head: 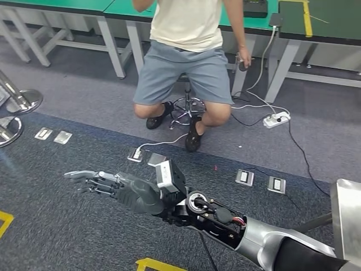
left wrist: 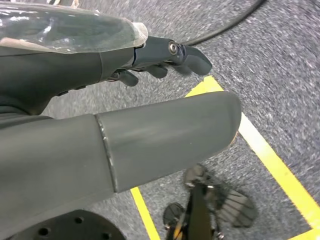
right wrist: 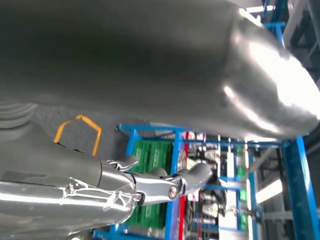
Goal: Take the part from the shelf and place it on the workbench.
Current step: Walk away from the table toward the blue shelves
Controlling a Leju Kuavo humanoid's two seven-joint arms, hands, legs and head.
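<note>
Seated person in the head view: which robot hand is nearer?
Right. The right hand reaches out over the carpet before the person; the left hand hangs down toward the floor.

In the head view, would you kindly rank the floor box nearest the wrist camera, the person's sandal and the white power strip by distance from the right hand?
1. Floor box, just beyond the right hand.
2. Sandal, farther back.
3. Power strip, far right.

Seated person (head: 187,62) taken as landmark, workbenches (head: 64,4) behind, power strip (head: 276,119) to the right, floor plates (head: 53,135) left, right hand (head: 123,189) extended in front
</note>
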